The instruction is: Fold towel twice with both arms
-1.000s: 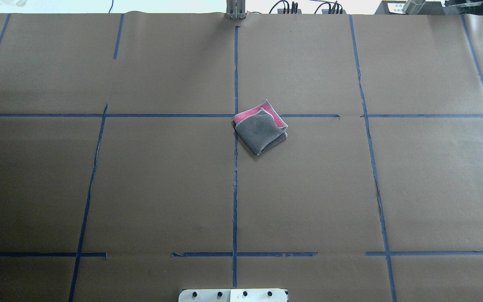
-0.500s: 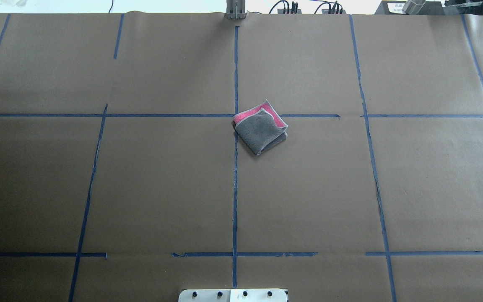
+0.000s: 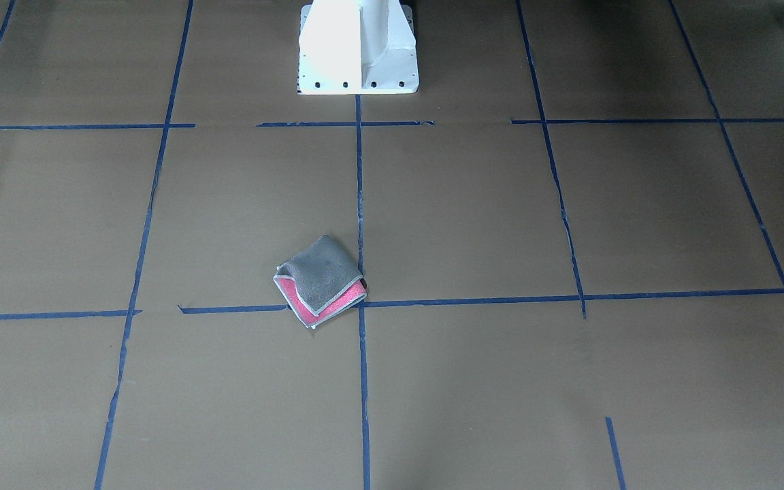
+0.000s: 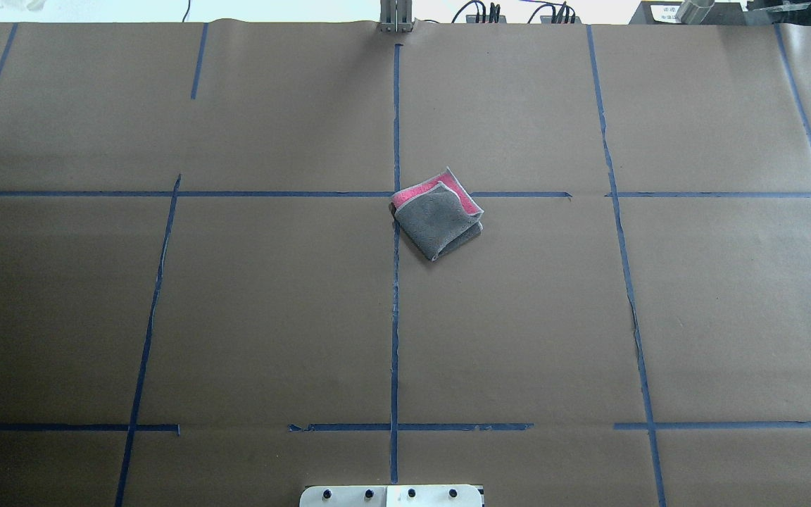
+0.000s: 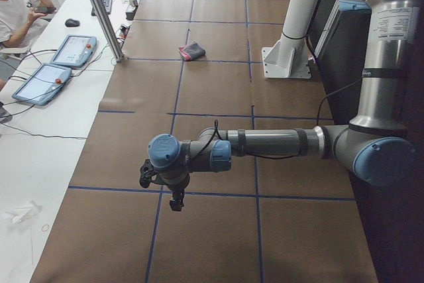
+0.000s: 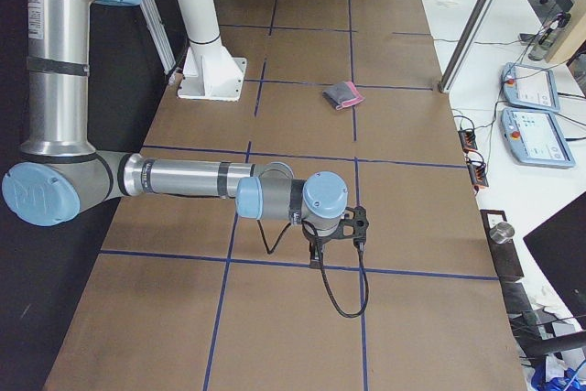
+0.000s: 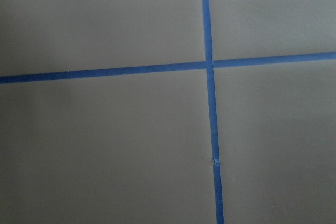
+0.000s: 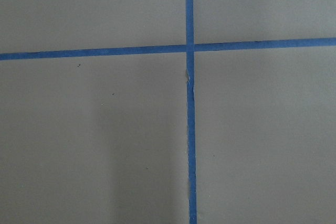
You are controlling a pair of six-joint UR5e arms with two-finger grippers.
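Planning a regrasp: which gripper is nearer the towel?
Right, narrowly, I think. The right gripper and left gripper hang far out on opposite sides; the towel lies just right of the centre line.

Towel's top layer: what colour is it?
Grey; the towel shows pink beneath. Best in overhead exterior view.

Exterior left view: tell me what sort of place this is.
Probably a robotics lab workcell: a paper-covered table gridded with blue tape, the robot's left arm reaching over it, and teach pendants on the side bench beside a seated operator.
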